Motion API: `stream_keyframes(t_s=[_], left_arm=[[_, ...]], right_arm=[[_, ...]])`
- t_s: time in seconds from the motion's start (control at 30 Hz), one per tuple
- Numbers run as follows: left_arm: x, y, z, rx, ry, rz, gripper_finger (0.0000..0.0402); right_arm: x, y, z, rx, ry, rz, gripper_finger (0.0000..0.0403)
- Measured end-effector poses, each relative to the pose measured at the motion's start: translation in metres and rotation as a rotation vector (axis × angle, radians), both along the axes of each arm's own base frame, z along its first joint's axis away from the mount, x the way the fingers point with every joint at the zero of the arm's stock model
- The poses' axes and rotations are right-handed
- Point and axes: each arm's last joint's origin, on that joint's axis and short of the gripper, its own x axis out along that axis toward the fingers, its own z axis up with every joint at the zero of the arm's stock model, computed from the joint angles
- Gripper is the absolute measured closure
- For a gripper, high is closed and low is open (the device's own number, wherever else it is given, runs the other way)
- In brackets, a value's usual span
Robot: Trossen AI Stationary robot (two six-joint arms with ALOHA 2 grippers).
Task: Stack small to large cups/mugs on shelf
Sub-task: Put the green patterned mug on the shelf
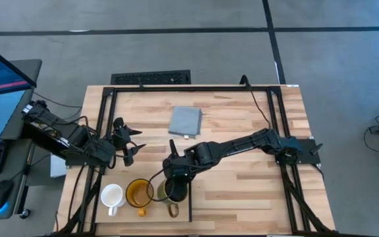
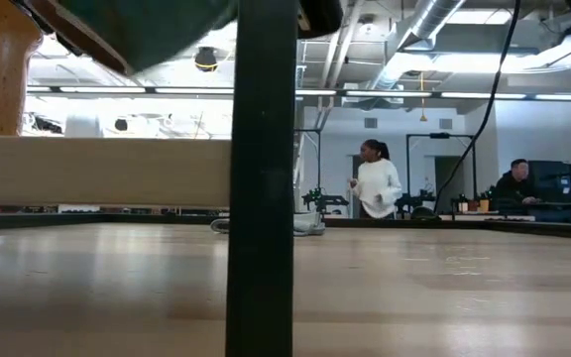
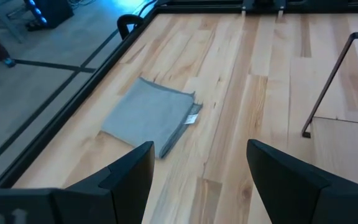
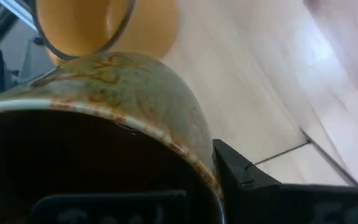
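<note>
1. High view: white mug (image 1: 112,196), yellow mug (image 1: 139,193) and green mug (image 1: 175,191) stand in a row on the shelf (image 1: 151,214), near edge.
2. Right gripper (image 1: 174,176) fingers clamp the green mug's rim; release remains.
3. Left gripper (image 1: 127,143) waits left, fingers apart.

The left gripper (image 3: 194,180) shows its 2 dark fingers (image 3: 129,177) spread apart above the wooden table (image 3: 260,106), holding nothing. Ahead of them a folded grey cloth (image 3: 151,115) with a small white tag lies flat near the table's black-framed edge. A thin black rod (image 3: 328,81) stands farther across the planks.
</note>
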Motion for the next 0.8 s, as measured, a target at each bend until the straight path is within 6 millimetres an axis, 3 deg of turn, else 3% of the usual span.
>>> stream_keyframes(t_s=[0.8], left_arm=[[0.000,0.000,0.000,-0.003,-0.001,0.002,0.0154]], right_arm=[[0.001,-0.013,-0.004,-0.019,0.035,0.024,0.0362]])
